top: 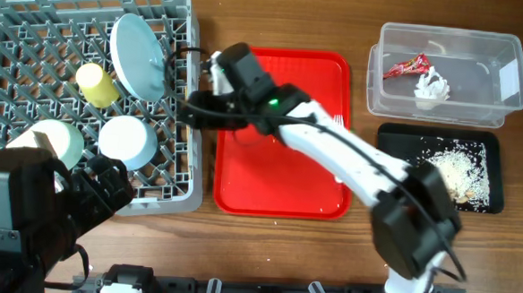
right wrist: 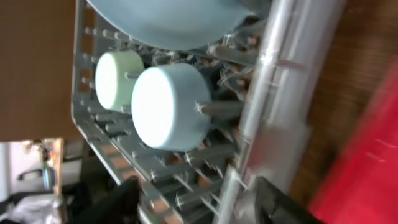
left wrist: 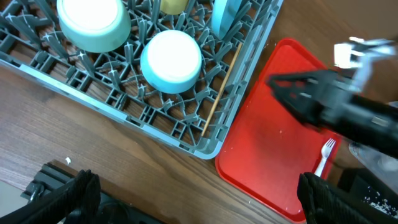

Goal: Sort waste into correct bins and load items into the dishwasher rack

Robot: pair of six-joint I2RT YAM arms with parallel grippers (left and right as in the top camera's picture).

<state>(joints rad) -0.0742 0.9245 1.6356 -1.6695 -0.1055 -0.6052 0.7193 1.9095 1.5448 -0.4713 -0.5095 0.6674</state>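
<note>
I have the right claw stretched across the red tray to the right-hand wall of the dishwasher rack. On its wrist camera the two fingers stand apart at the bottom of the view with the rack's rim between them. I see nothing held in them, though that view is blurred. The left claw hangs over the rack, close to its near edge. Its fingers are spread wide to either edge of its own view and it is empty. Inside the rack, the large pale blue plate stands on edge among the pegs. The yellow cup is just beside it, the small white bowl is nearer me, and the pale green bowl sits beside that one to the left. A thin brown stick lies along the rack's right edge. The white plastic fork lies on the red tray, well apart from the rack and partly under the right arm. Over on the far right, the clear tub holds the crumpled red wrapper and the white napkin, which are close together. The black tray just below the tub carries the whitish rice scraps, heaped toward its right side.
</note>
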